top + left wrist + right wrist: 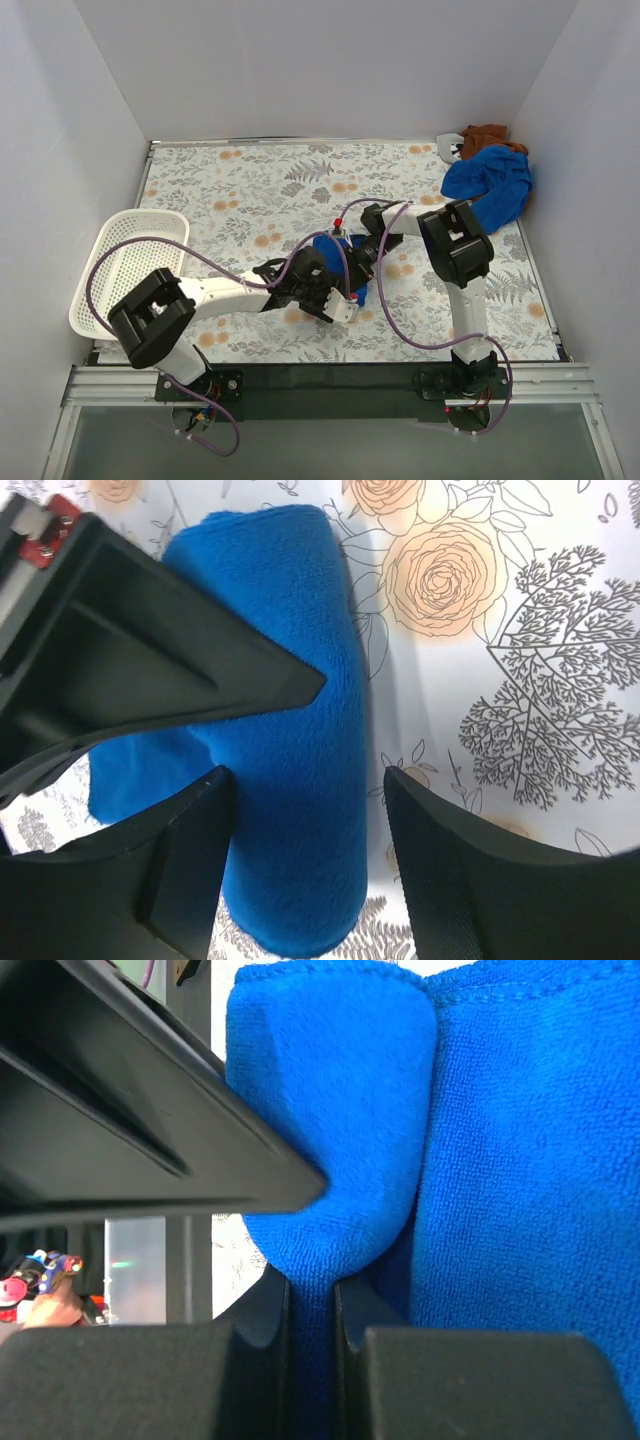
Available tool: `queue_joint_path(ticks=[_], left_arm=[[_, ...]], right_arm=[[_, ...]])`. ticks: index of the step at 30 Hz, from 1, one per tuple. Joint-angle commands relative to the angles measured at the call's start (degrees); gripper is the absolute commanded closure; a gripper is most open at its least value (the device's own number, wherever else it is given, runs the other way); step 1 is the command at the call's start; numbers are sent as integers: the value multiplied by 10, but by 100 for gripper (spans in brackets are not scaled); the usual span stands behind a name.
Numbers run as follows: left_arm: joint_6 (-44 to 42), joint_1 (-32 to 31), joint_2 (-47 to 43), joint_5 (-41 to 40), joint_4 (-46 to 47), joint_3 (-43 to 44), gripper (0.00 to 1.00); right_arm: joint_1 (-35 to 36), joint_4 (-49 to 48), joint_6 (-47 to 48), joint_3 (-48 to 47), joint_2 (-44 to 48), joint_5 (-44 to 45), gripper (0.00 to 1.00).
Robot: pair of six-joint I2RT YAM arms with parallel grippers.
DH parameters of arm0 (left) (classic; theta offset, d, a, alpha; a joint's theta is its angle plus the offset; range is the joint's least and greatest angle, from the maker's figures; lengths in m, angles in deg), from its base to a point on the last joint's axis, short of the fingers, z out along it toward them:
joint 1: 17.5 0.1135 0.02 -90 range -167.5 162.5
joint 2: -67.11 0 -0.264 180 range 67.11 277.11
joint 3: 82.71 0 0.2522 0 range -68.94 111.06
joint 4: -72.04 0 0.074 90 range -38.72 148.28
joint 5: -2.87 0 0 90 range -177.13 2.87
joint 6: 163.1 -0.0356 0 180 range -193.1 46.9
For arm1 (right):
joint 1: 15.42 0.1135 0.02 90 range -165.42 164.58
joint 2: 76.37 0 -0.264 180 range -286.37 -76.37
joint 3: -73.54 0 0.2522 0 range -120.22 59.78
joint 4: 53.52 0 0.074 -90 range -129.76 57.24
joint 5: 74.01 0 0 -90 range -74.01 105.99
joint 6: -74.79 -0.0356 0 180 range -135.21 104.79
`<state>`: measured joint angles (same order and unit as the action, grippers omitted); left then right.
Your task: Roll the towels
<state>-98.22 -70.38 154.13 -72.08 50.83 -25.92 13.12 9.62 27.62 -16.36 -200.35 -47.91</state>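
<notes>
Blue towel (290, 680), partly bunched up, lies on the floral counter (480, 660) between the spread fingers of the left pincer (308, 780). Beside it, the right pincer (312, 1295) is pinching a fold of this same towel.

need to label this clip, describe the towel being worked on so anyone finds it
On the floral tabletop, look to its middle. The towel there is a folded blue one, pinched by the right gripper; the other blue towel is a loose heap in the far right corner.
</notes>
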Motion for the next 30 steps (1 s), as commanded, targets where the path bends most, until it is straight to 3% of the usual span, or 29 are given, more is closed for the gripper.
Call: queue_joint_path(ticks=[1, 3, 5, 6, 11, 12, 19, 26, 30], left_arm=[[-20, -3, 20, -5, 22, 14, 47], [-24, -3, 45, 1, -4, 22, 68], [-7, -3, 62, 2, -58, 43, 81], [1, -3, 68, 12, -80, 52, 87], [50, 9, 82, 78, -202, 100, 94], [66, 10, 87, 88, -218, 108, 94], [126, 63, 182, 198, -374, 230, 95], [143, 146, 346, 277, -487, 398, 91], [129, 176, 430, 308, -544, 485, 88]], right_arm=[[5, 16, 37, -4, -30, 62, 99], [4, 18, 34, -8, -30, 64, 99], [-1, 19, 28, -9, -21, 72, 98], [-4, 18, 15, -11, -15, 78, 90], [-61, 16, -11, -35, 61, 114, 54], [-73, 16, -15, -41, 73, 117, 38], [-172, 5, -19, -43, 197, 149, 36], [-175, -31, 10, 71, 341, 194, 45], [-141, -68, 3, 118, 378, 219, 45]])
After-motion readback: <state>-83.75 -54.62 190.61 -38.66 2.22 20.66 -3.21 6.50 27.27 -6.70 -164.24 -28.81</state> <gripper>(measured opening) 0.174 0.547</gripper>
